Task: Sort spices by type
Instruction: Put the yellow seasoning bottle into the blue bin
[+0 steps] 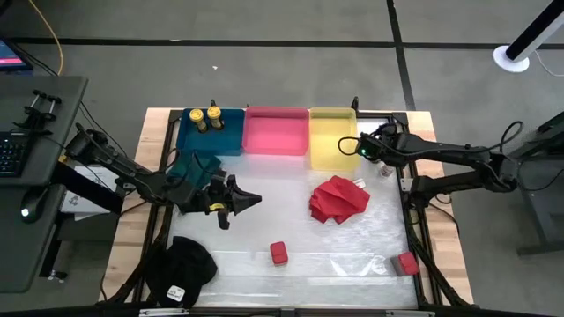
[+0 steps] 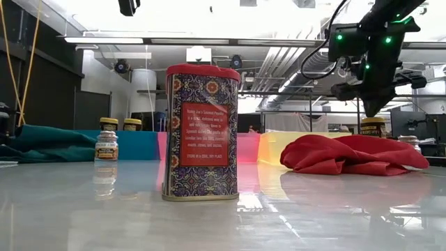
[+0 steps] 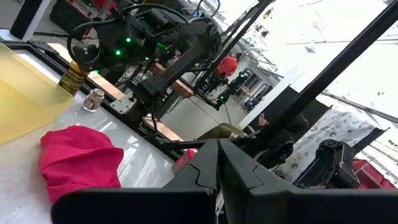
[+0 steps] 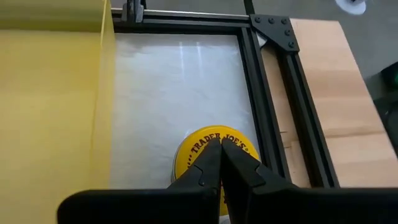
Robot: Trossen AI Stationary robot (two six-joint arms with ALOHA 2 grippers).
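A: What is the left gripper point(image 1: 256, 200) doing?

B: It is waiting over the left half of the table, near the middle, with its fingers pressed together and nothing between them. Behind it, two yellow-lidded jars point(image 1: 204, 117) are already sitting in the blue bin point(image 1: 231, 145) at the far left corner. One red tin point(image 1: 278, 254) is standing near the front edge and another point(image 1: 406, 262) by the front right corner.

A: And the right gripper point(image 4: 219, 146)?

B: It is hanging close above a third yellow-lidded jar point(image 4: 193, 146) near the far right corner. That jar is standing in the narrow strip between the yellow bin point(image 4: 50, 93) and the table's black frame point(image 4: 261, 93). The fingers are closed tip to tip, gripping nothing.

A: So how should it be taking this one?

B: I'd say it should be spreading the fingers wider than the lid before descending, staying centred, and aligning them along the strip so neither is catching the bin wall or the frame
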